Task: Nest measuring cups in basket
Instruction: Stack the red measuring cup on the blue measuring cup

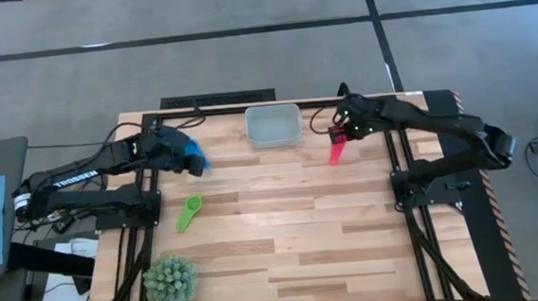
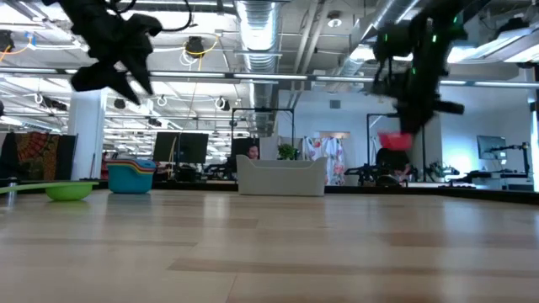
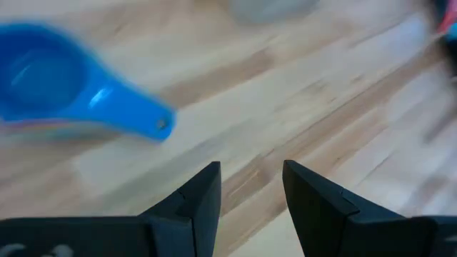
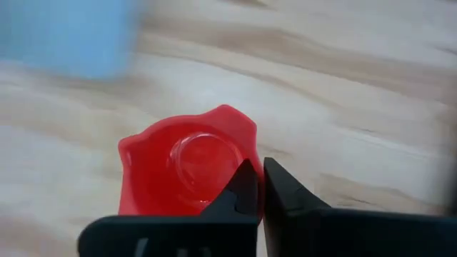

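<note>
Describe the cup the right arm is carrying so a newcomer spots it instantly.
Start at the basket on the table's far edge. Just beside it, on the right arm's side, the right gripper holds a coral-red measuring cup off the wood, pinched by its rim. It is the only cup in the air; the blue-topped stack and green cup rest on the table.

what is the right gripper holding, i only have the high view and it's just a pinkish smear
observer: The right gripper is shut on the rim of the coral-red cup.
operator: is it off the table yet
observer: Yes. The low view shows that cup hanging clear above the wood, to the right of the basket.
operator: and the left gripper, got anything
observer: No. The left gripper is open and empty. The blue cup in front of it tops a nested stack on the table.
</note>
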Motion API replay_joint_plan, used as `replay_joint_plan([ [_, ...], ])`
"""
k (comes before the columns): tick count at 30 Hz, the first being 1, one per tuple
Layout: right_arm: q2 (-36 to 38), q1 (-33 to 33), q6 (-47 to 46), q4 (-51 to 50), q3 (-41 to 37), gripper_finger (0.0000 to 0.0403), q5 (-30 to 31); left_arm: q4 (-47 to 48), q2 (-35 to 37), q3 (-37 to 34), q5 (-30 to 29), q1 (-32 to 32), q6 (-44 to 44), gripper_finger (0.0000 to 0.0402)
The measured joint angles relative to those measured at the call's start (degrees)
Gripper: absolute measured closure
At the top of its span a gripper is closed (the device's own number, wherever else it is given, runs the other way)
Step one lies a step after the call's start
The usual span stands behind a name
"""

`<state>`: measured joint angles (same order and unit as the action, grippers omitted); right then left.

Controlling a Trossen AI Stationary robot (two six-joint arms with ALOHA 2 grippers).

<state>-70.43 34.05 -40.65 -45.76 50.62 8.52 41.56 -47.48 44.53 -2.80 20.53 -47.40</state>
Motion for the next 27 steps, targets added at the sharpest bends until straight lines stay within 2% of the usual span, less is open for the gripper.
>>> replay_joint_plan([
  [5,0.1,-7.8,-4.1,8.3,4.5,0.0393,0.4,-15.8,-4.2,0.0,1.4,0.0,3.4,0.0262],
  [9,-5.7,-11.8,-3.6,16.0,9.4,0.0395,2.0,-29.2,-9.5,0.0,7.1,0.0,6.3,0.0262],
  [13,-13.6,-13.7,-0.4,19.4,16.9,0.0392,2.0,-37.6,-13.7,0.0,10.2,0.0,5.6,0.0262],
  [18,-23.4,-15.6,3.4,19.5,28.0,0.0392,2.1,-41.8,-15.6,0.0,11.2,-0.7,3.6,0.0262],
  [27,-35.9,-16.9,7.4,18.8,46.0,0.0388,-2.0,-42.3,-15.5,0.0,3.4,-4.7,4.9,0.0262],
])
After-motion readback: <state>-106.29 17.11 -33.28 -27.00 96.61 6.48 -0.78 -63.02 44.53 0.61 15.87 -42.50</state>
